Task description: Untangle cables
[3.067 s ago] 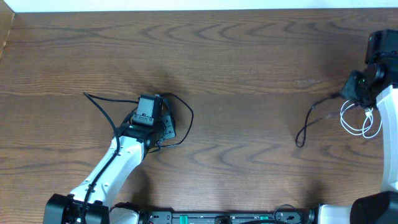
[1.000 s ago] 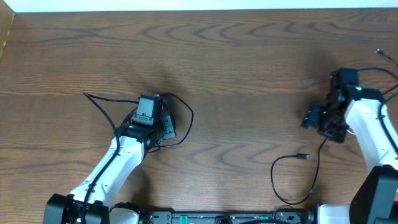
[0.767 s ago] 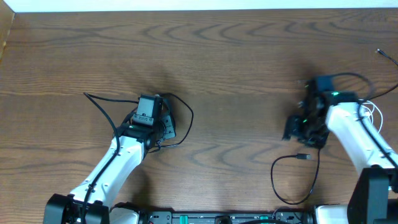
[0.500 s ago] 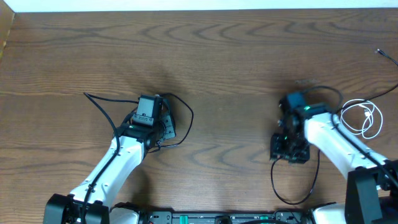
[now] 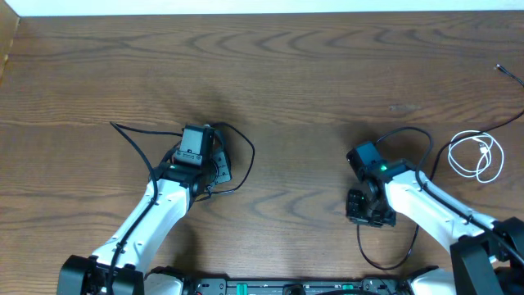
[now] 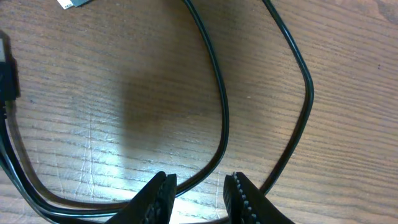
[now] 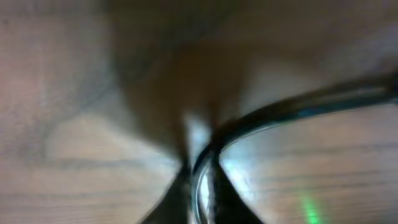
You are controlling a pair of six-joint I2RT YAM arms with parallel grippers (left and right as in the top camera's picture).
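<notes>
The right pincer (image 5: 367, 215) grips a black cable (image 7: 311, 106), lower right overhead. Probably to drag it clear of the white cable (image 5: 483, 147).

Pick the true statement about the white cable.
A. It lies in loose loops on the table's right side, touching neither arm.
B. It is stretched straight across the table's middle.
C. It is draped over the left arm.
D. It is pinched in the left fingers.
A: the overhead view shows the white cable looped on the table at the right, apart from the right arm and far from the left arm.
</notes>
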